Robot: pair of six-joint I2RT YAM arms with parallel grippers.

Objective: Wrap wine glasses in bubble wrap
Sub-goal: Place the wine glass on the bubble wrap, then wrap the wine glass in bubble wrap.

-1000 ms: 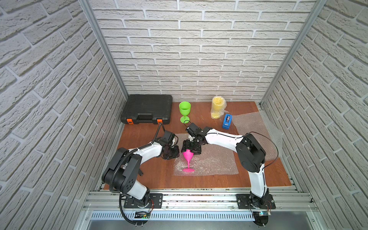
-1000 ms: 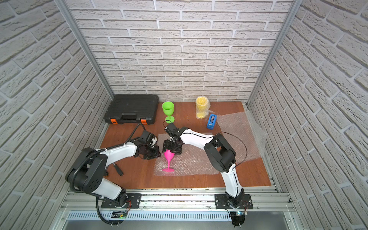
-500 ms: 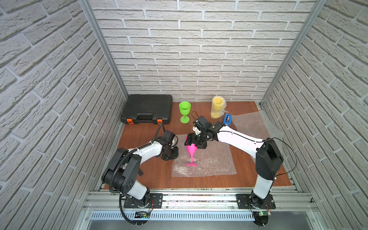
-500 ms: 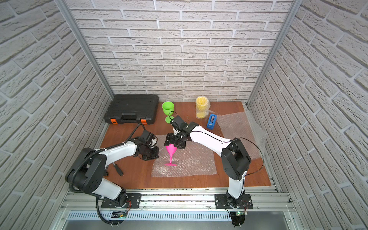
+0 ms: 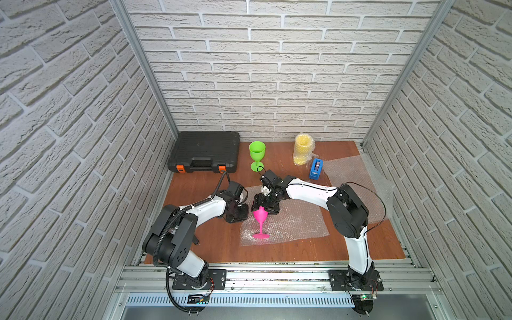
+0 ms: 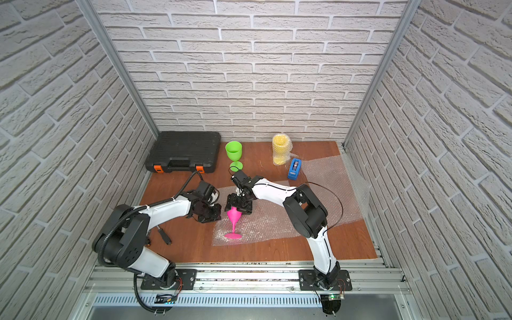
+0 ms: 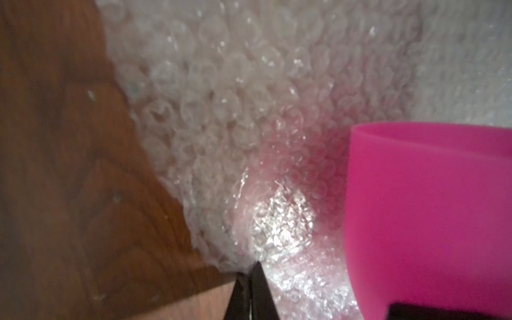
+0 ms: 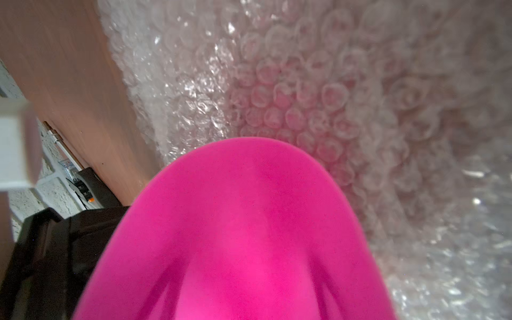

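The pink goblet [image 5: 260, 214] lies on its side near the 7 o'clock corner of a bubble wrap sheet [image 5: 293, 221] spread flat on the worktop [image 5: 210, 243]. In both top views it looks laid down, with its foot seen nearly edge-on. The right pincer [image 5: 264, 209] reaches in from 1 o'clock and is clamped across the bowl, one jaw on each side; its wrist view is filled with pink, with bubbles behind. Gripping the wide bowl rather than the thin stem looks the steadier choice, and it leaves stem and foot free. The left pincer [image 5: 237, 217] sits low at 9 o'clock of the bowl, just beside it, with its jaws pressed together right at the sheet's edge. Its wrist view suggests they pinch the film there, probably so that edge can be lifted over the goblet. Keeping the goblet near the sheet's side, not its middle, leaves a long run of wrap toward 3 o'clock for rolling. At 12 o'clock the green goblet [image 5: 257, 151] stands bare. Toward 1 o'clock the yellow goblet [image 5: 302, 148] is already in its wrap, with the blue tape dispenser [image 5: 316, 169] just beside it and a spare sheet [image 5: 357, 177] at 2 o'clock. I judge this the second goblet of three.
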